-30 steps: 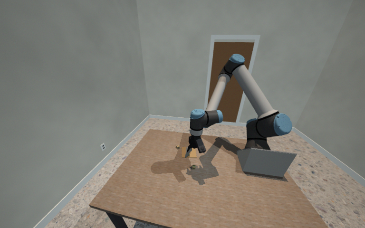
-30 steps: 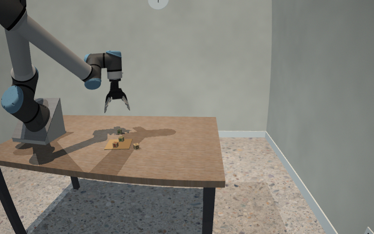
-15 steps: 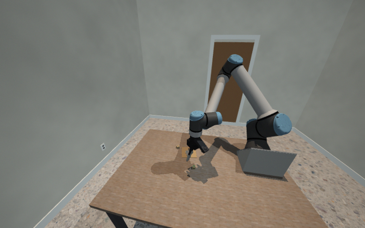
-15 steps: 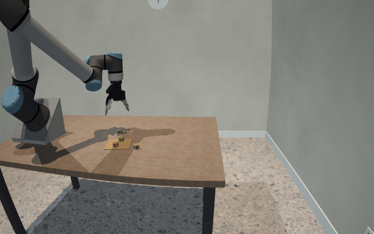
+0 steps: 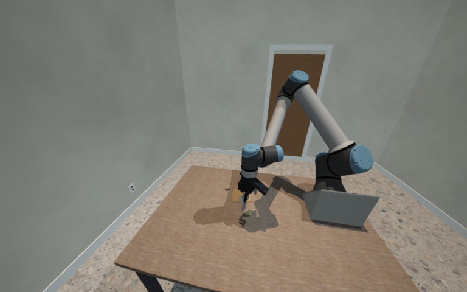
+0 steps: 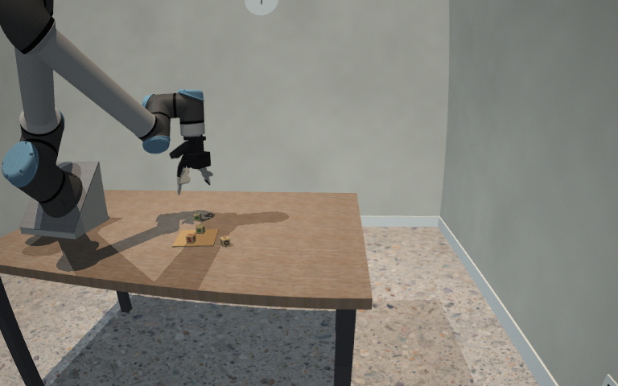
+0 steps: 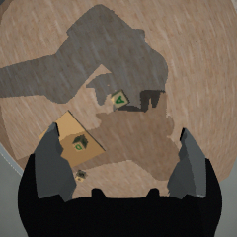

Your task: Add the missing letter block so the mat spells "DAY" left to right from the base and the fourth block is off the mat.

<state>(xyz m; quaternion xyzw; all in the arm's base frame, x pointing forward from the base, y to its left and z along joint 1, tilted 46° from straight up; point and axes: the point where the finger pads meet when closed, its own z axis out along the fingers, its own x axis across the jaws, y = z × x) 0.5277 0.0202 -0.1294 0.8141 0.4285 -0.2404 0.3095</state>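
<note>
My claw [image 5: 249, 200] [image 6: 194, 188] [image 7: 120, 126] is fully open, jaws wide apart, holding nothing, and hangs above the desk [image 5: 292, 247] [image 6: 291, 236] [image 7: 207, 59].

Item one, the missing letter: the A block [image 5: 247, 213] [image 6: 197, 217] [image 7: 119, 100] sits off the mat [image 5: 236, 199] [image 6: 204, 242] [image 7: 69, 124], on the side toward the desk's long left edge. Its top bears a green "A", legible in my wrist view, turned askew there.

Item two: the mat lies nearer the desk's long right edge, the one by the door. It bears two blocks, standing apart. One block [image 6: 199, 229] [image 7: 80, 143] shows green lettering; the other block [image 6: 190, 238] shows a red character on its side. Both markings are too small to read with certainty.

Item three: the fourth block [image 5: 227, 188] [image 6: 224, 241] [image 7: 80, 175] rests just beyond the mat, toward the edge opposite my pedestal [image 5: 344, 210] [image 6: 95, 195]. A side face carries a dark, rounded character.

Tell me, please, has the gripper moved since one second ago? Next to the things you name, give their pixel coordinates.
Yes. In the exterior view, the gripper [image 5: 249, 201] [image 6: 194, 188] [image 7: 120, 126] is slightly lower beneath the wall clock [image 6: 261, 5], and its jaws have turned.
</note>
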